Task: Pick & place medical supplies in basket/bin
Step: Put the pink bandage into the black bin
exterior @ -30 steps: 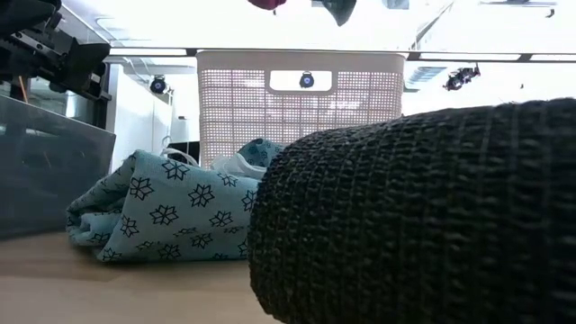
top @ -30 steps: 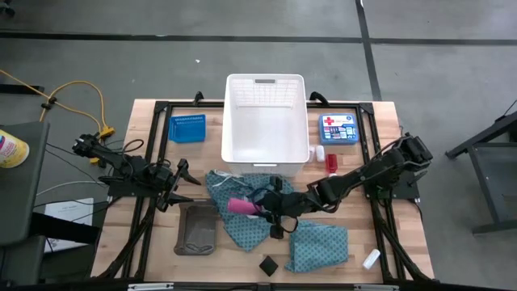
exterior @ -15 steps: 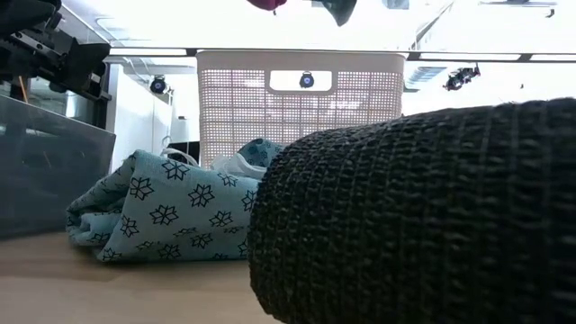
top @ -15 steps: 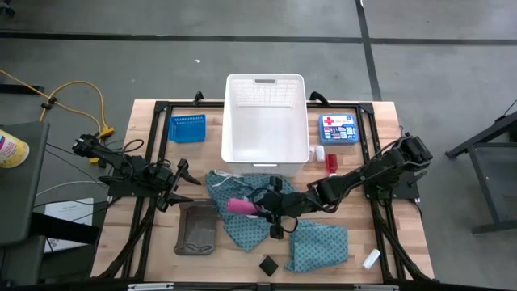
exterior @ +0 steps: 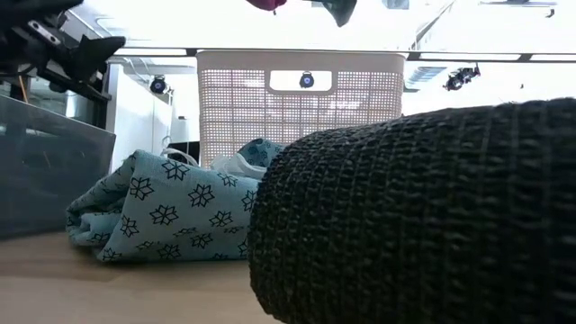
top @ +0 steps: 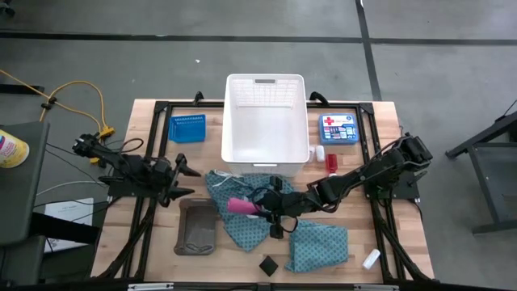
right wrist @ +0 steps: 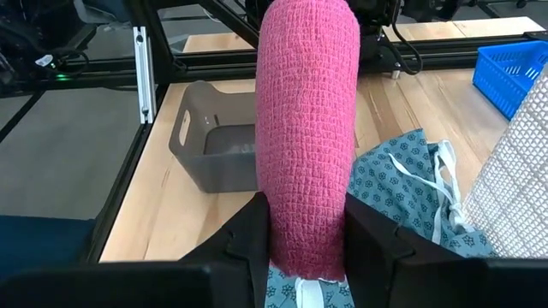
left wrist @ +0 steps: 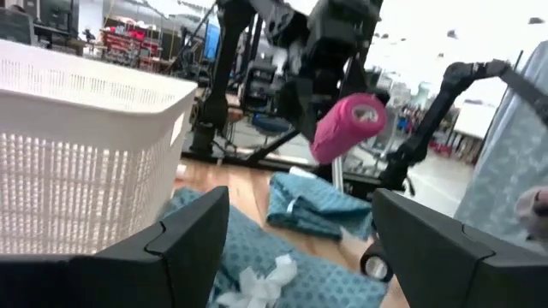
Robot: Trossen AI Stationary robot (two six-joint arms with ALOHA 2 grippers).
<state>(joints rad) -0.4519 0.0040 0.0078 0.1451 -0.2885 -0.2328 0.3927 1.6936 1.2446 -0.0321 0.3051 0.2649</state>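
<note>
The right claw (top: 257, 208) grips the pink cylinder (top: 240, 205) above a teal dotted cloth (top: 242, 212), near the middle of the desk (top: 404, 242), just in front of the large white basket (top: 265, 121). The left claw (top: 184, 179) hangs spread wide at the left, just behind the grey tray (top: 196, 228).

Pink cylinder (top: 240, 205), teal snowflake-dotted cloth (top: 242, 212) — white basket (top: 265, 121), blue mesh basket (top: 187, 128)

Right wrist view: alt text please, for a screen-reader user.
A pink cylinder of woven wrap stands clamped between the right gripper's dark fingers. Behind it on the wooden table sit a shallow grey rectangular tray, a teal dotted cloth with white ties and a small blue mesh-walled basket.
</note>
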